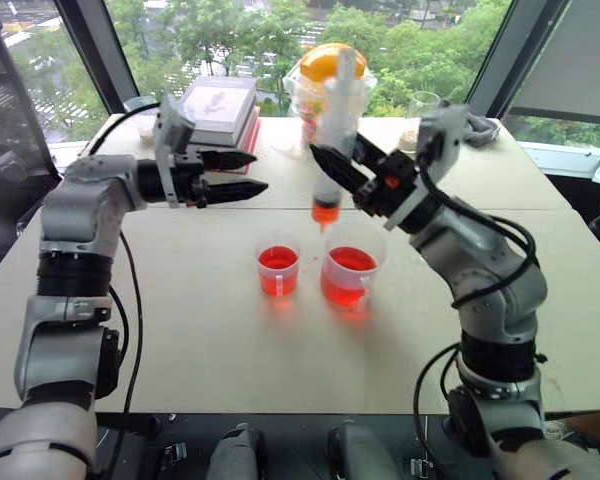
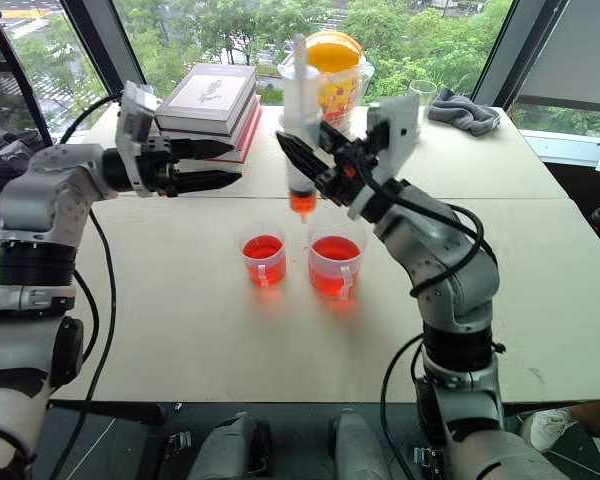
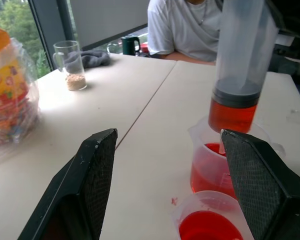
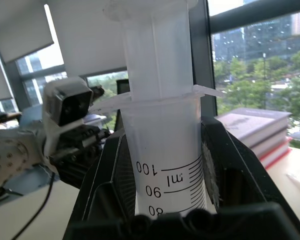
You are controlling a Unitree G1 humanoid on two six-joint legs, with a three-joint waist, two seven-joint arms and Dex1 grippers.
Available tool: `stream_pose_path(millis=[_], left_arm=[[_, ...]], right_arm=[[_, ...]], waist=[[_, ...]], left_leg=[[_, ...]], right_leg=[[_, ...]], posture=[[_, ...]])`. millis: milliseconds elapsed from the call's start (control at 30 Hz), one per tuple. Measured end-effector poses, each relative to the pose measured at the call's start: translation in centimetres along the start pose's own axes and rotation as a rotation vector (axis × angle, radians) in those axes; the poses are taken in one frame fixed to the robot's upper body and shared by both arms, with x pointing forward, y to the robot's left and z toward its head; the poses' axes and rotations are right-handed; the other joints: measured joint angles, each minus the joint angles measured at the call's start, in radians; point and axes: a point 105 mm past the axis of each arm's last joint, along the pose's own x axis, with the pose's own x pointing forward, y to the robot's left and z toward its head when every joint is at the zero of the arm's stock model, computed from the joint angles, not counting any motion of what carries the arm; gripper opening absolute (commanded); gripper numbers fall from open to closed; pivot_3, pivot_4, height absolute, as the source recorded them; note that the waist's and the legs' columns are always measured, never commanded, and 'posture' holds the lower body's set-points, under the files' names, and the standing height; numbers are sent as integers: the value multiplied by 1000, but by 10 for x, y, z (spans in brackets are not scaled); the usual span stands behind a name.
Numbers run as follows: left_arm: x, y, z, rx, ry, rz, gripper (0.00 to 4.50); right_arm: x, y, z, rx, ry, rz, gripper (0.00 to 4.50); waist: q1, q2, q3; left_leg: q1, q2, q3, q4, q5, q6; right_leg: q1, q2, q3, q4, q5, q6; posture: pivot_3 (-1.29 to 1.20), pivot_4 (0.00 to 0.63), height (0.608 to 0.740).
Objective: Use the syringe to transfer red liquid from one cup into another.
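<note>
The right gripper (image 1: pixel 342 165) is clamped on the barrel of the syringe (image 1: pixel 332 150), which stands upright in the upper centre of the head view, plunger raised. A short column of red liquid (image 1: pixel 325 210) fills the barrel's lowest section. The syringe's orange tip hangs in the air above the two cups, over the gap between them and nearer the handled one; it touches neither.

The left gripper (image 1: pixel 235 173) sits at upper left, fingers pointing toward the syringe, jaws parted and holding nothing. Open space separates its fingertips from the syringe barrel.

The handled measuring cup (image 1: pixel 351 270) stands at frame centre, red liquid reaching partway up. The smaller cup (image 1: pixel 278 268) stands just beside it on the left, also holding red liquid, with a narrow gap between the two. Both rest on the near table (image 1: pixel 210 330), well back from its front edge; the surface before them and to either side lies bare. A seam runs across the frame behind the cups where the near table meets the far one.

Along the far edge, by the window, stand a stack of books (image 1: pixel 220 108), a bagged container with an orange lid (image 1: pixel 325 75), a glass with brown grains (image 1: pixel 421 113) and a grey cloth (image 2: pixel 462 112). A person in a white shirt (image 3: pixel 190 25) sits beyond the table's right edge.
</note>
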Motion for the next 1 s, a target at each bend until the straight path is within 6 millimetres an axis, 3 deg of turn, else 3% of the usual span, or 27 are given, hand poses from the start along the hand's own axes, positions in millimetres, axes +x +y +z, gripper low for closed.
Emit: stream_pose_path(millis=[167, 300, 400, 733, 967, 1000], left_arm=[[-6, 4, 3, 7, -5, 39, 3363], [-13, 5, 10, 16, -22, 58, 3363], [-12, 2, 15, -3, -41, 45, 3363], [4, -1, 43, -18, -140, -17, 3363], [18, 1, 36, -6, -139, -49, 3363], [20, 0, 34, 2, -134, -59, 3143]], right_arm=[[16, 15, -33, 100, 41, 83, 1408], [12, 16, -68, 114, 97, 86, 1408], [10, 15, -81, 93, 122, 82, 1408], [10, 13, -82, 43, 111, 82, 1408], [9, 11, -84, 30, 124, 71, 1408], [8, 11, -85, 32, 128, 67, 1408]], waist=[[2, 0, 0], [2, 0, 0], [0, 0, 0], [0, 0, 0], [0, 0, 0], [0, 0, 0]], left_leg=[[0, 0, 1, 0, 0, 0], [-1, 0, 1, 0, 0, 0], [-1, 0, 1, 0, 0, 0], [0, 0, 1, 0, 0, 0], [0, 0, 1, 0, 0, 0], [0, 0, 1, 0, 0, 0]], right_leg=[[0, 0, 0, -1, 0, 0], [0, 0, 0, -1, 0, 0], [0, 0, 0, 0, 0, 0], [0, 0, 0, 0, 0, 0], [0, 0, 0, 0, 0, 0], [0, 0, 0, 0, 0, 0]], posture=[[0, 150, 740], [0, 150, 740], [0, 150, 740], [0, 150, 740], [0, 150, 740], [0, 150, 740]])
